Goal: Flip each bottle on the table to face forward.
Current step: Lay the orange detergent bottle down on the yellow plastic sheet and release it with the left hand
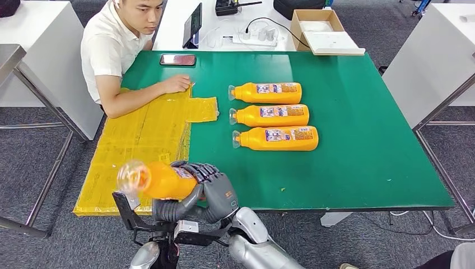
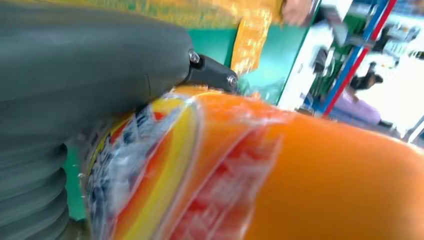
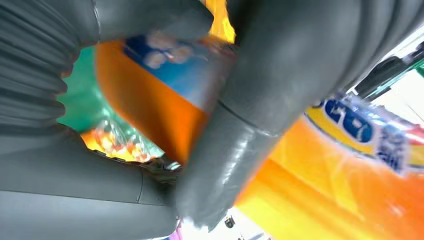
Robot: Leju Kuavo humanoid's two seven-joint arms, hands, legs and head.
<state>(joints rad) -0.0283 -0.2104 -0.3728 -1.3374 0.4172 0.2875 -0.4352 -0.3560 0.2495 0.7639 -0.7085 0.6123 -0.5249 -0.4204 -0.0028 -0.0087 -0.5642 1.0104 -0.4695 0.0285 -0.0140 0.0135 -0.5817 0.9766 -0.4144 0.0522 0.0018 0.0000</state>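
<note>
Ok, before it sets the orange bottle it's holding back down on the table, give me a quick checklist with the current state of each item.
1. Orange bottle held by both hands: ok, right hand wraps it; left hand against it.
2. Label side facing up: cannot tell, blurred.
3. Free green table below the three lying bottles: ok.
4. Person's hand clear of that spot: ok, on the yellow mat.
5. Cap on: cannot tell.
</note>
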